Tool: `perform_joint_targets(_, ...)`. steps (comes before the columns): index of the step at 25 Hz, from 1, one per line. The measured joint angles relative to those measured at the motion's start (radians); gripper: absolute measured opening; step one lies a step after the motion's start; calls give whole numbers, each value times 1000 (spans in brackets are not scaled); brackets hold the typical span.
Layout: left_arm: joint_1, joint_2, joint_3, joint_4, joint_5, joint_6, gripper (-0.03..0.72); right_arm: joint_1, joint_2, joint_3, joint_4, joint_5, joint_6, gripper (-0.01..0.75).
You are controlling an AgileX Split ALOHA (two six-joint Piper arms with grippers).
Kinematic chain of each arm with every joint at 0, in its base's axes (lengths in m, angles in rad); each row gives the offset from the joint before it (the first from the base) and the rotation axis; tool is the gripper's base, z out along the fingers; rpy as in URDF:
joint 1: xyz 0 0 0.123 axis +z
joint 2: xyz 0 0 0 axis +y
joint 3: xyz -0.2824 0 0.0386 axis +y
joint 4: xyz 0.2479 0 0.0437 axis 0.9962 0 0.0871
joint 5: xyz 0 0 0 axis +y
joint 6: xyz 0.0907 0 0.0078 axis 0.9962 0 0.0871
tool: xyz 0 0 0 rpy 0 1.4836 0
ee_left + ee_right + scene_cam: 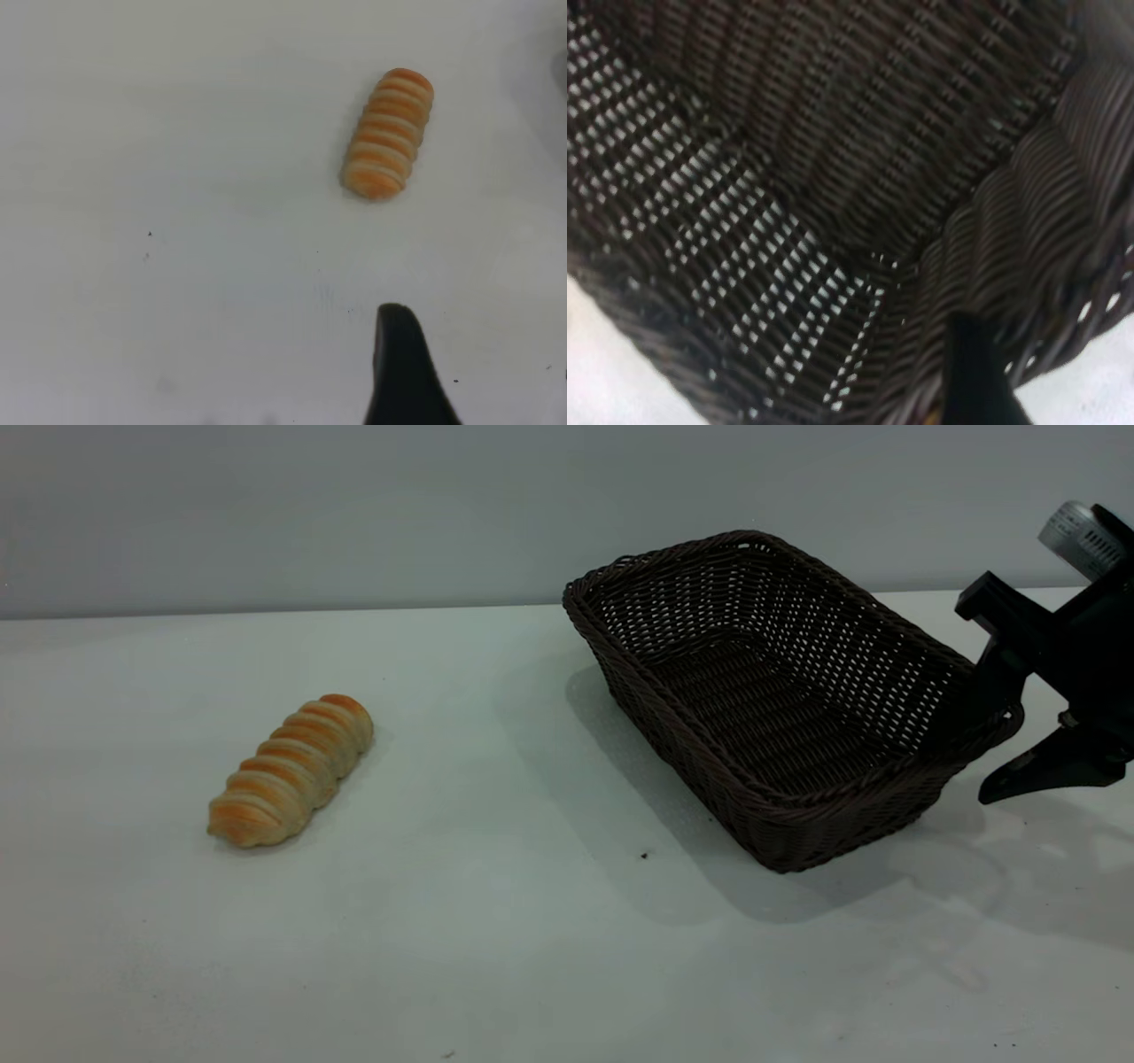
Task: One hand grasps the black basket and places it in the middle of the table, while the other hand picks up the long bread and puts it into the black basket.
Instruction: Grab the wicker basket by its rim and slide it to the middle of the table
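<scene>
The black basket [780, 700] is at the right of the table [496, 921], flat on the tabletop. My right gripper [989, 749] is closing on the rim at its right end, one finger inside the wall and one outside. In the right wrist view the basket's weave [833, 177] fills the frame, with one finger [970, 376] against its wall. The long bread [292, 769] lies on the table at the left, apart from both grippers. The left wrist view shows the bread [388, 133] ahead of my open, empty left gripper [474, 372]; only one finger [403, 372] shows.
A grey wall [354, 505] runs behind the table's far edge. Bare tabletop lies between the bread and the basket, with a few dark specks [644, 856]. The right arm's body [1081, 646] stands at the right edge of the exterior view.
</scene>
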Motion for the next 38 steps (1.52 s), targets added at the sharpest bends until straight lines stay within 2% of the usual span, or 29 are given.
perform_joint_targets(6, 0, 0, 0, 0, 0, 0, 468, 0, 62, -54, 40, -33, 4, 443)
perform_joint_targets(11, 0, 0, 0, 0, 0, 0, 468, 7, 163, -121, 42, -55, 41, 405)
perform_joint_targets(14, 0, 0, 0, 0, 0, 0, 468, 14, 217, -161, 42, -61, 49, 361)
perform_joint_targets(19, 0, 0, 0, 1, 0, -1, 468, 14, 226, -188, 33, -49, 68, 188)
perform_joint_targets(24, 0, 0, 0, 2, 0, -1, 468, 19, 159, -189, -83, -24, 60, 181)
perform_joint_targets(29, 0, 0, 0, 2, 0, -1, 468, 37, 117, -289, -231, 60, 76, 181)
perform_joint_targets(34, 0, 0, 0, 3, 0, -2, 468, 134, 179, -456, -464, 200, 149, 181)
perform_joint_targets(38, 0, 0, 0, 3, 0, -2, 468, 210, 274, -631, -577, 324, 204, 181)
